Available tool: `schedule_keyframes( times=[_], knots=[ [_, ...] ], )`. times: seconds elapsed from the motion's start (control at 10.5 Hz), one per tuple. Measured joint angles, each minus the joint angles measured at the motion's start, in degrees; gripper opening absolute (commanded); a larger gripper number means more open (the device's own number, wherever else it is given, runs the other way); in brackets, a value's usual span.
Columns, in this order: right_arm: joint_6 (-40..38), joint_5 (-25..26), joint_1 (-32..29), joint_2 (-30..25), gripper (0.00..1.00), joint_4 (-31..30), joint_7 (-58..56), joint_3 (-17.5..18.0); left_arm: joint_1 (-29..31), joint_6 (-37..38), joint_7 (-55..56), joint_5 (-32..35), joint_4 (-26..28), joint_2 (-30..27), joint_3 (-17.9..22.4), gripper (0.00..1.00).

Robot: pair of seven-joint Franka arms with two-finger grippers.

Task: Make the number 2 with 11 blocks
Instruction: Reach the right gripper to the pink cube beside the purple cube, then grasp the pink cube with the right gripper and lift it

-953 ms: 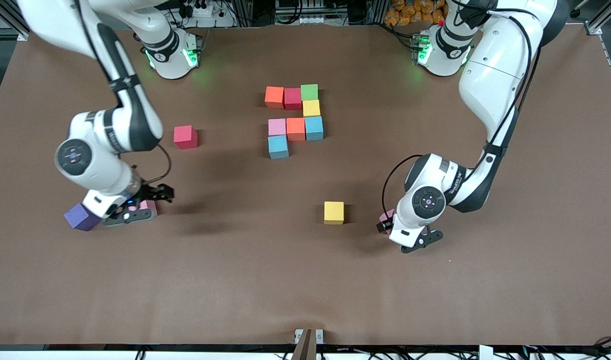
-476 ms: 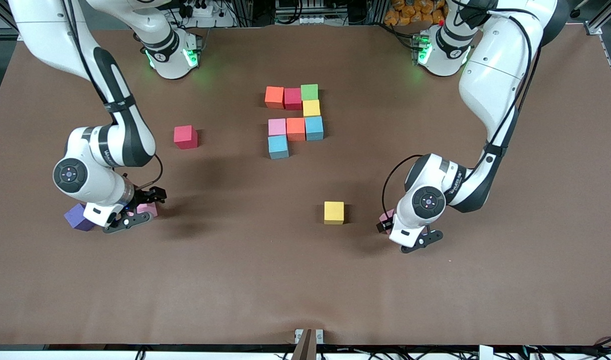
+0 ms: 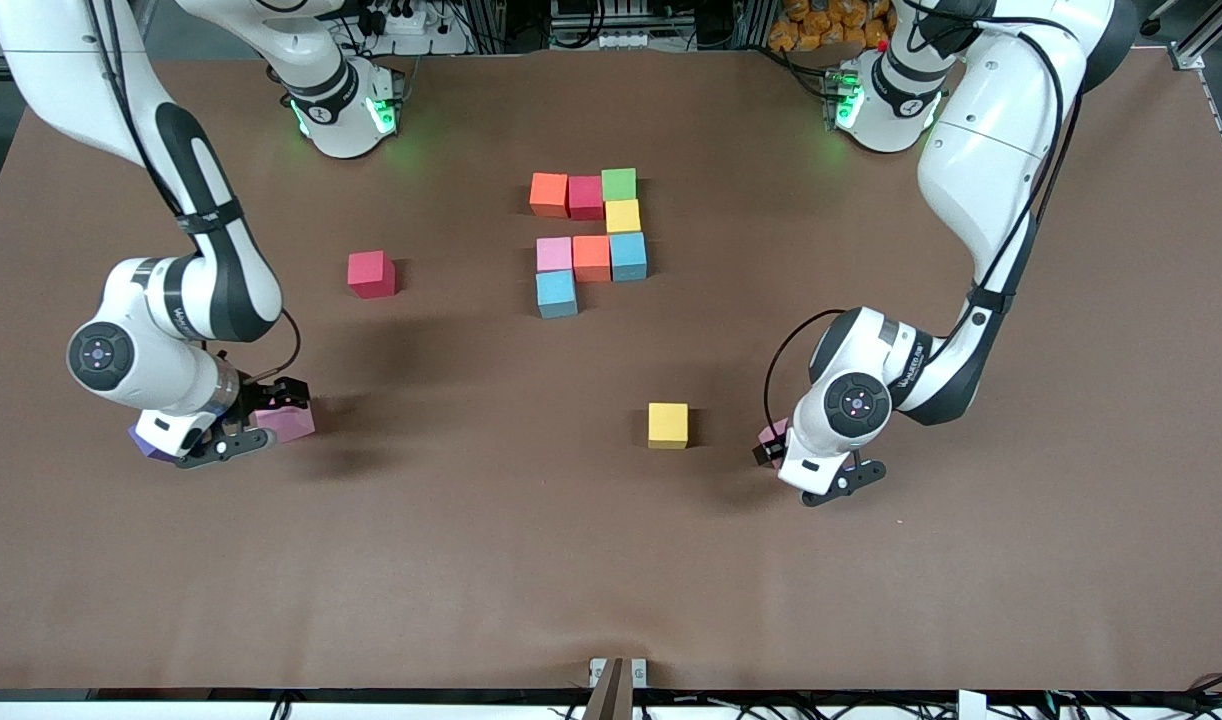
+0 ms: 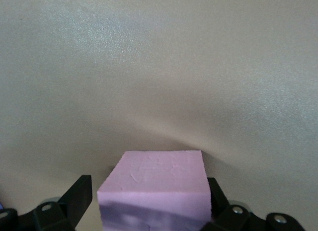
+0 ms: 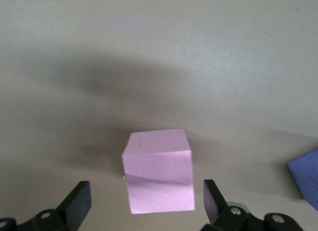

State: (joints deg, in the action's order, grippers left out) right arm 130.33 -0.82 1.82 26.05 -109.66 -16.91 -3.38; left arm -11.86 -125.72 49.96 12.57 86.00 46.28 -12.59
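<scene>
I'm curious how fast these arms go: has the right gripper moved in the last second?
Yes. The right gripper has slid toward the right arm's end of the table, now covering most of the purple cube.

Both arms reach down low over the table. The left gripper (image 3: 829,480) and the right gripper (image 3: 243,425) each hang with jaws spread wide, wrists bent steeply downward.

You've got almost nothing legible here; the only lettering is a small white brand mark on a dark band near the wrist of the left arm (image 3: 906,372), and a matching one on the right arm (image 3: 179,316), both too small and tilted for you to make out the words. The blocks (image 3: 591,240) carry no print; both wrist views show you none either.
</scene>
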Motion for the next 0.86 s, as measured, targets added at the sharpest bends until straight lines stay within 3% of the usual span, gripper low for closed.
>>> schedule_keyframes(
  times=[0.86],
  knots=[
    [0.69,0.01,-0.60,2.77,1.00,0.00,-1.41,0.31,0.00,0.00,0.00,0.16,0.00,0.02,0.00,1.00]
  ],
)
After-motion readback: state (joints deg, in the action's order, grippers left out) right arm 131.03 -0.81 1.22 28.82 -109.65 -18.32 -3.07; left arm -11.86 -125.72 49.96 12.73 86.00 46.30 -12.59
